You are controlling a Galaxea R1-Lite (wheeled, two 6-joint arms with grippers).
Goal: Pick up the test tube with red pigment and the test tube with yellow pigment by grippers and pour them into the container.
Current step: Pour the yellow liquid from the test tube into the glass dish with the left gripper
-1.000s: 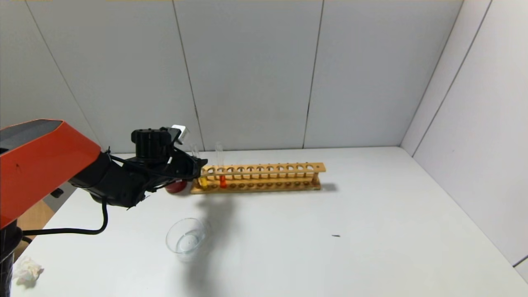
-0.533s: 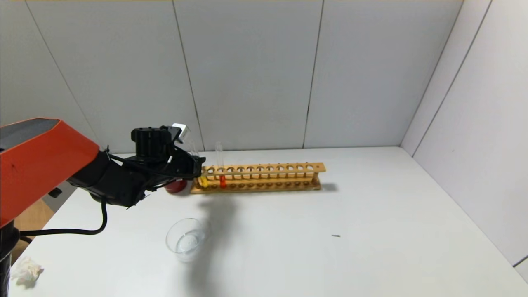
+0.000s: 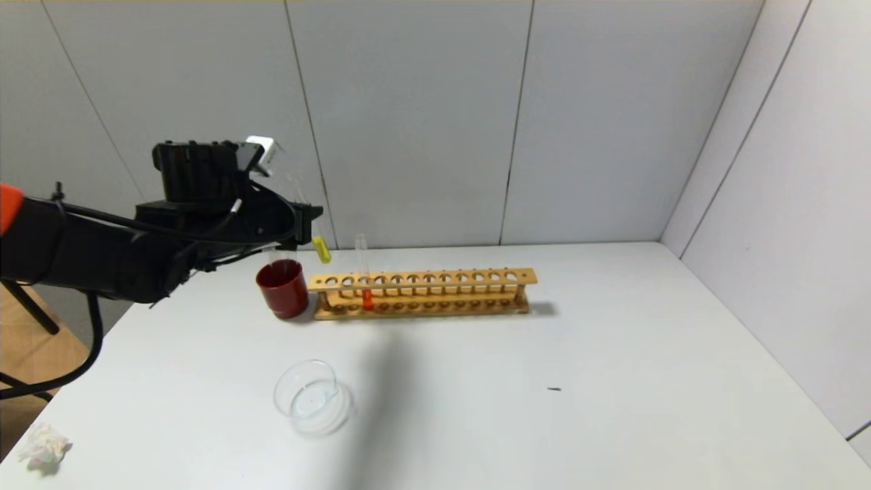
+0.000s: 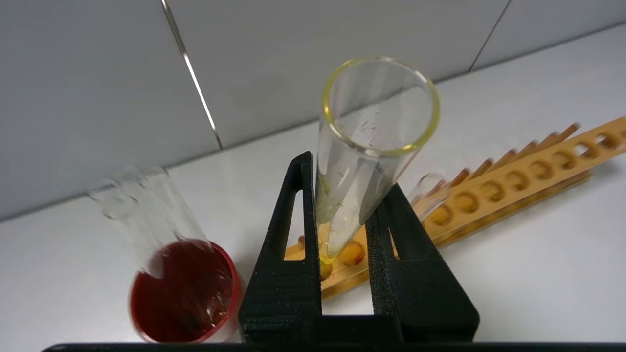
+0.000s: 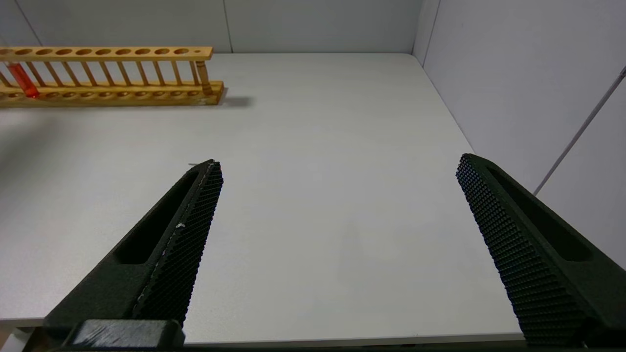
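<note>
Now the carry step is in hand: the yellow tube is out of its hole and has yet to reach the dish. On the white tabletop (image 3: 544,422) the wooden rack (image 3: 422,292) stands toward the back, with the dark red cup (image 3: 282,288) touching its left end and clear test tubes leaning in that cup. The left arm reaches in from the left, raised above the cup. The left gripper (image 3: 306,228) has its jaws closed tight on the test tube with yellow pigment (image 3: 320,248), which hangs tilted, clear of the rack. The container (image 3: 309,397) sits nearer the robot, well apart from the rack. Next, I judge, the arm must swing the tube over that dish and tip it slowly. The test tube with red pigment (image 3: 366,289) stands upright in the rack, untouched. The right gripper (image 5: 337,205) hovers well above the tabletop's right side, jaws spread wide, holding nothing.
</note>
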